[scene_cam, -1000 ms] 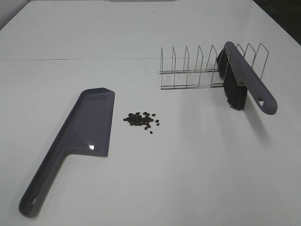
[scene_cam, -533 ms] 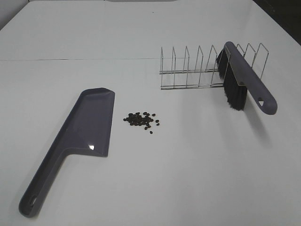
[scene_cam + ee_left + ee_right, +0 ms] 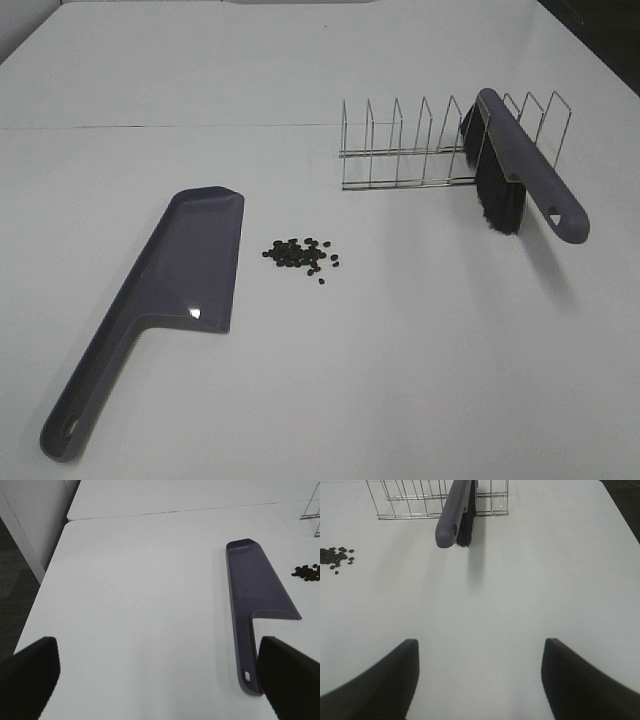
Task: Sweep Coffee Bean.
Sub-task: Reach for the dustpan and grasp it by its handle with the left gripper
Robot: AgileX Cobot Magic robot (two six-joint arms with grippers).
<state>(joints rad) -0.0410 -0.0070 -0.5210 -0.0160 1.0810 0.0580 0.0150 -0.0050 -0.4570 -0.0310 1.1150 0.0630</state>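
Observation:
A small pile of dark coffee beans [image 3: 301,256] lies on the white table, just right of the grey-purple dustpan [image 3: 160,300], which lies flat with its handle toward the near left corner. The beans also show in the left wrist view [image 3: 307,572] and the right wrist view [image 3: 336,557]. The grey-purple brush [image 3: 520,175] with black bristles leans in the wire rack [image 3: 420,145]. Neither gripper shows in the exterior view. My left gripper [image 3: 155,680] is open and empty, left of the dustpan [image 3: 252,590]. My right gripper [image 3: 479,680] is open and empty, well short of the brush [image 3: 456,515].
The wire rack [image 3: 420,497] stands at the back right of the table. A seam between two tabletops [image 3: 150,127] runs across the far side. The table's left edge [image 3: 47,575] drops to a dark floor.

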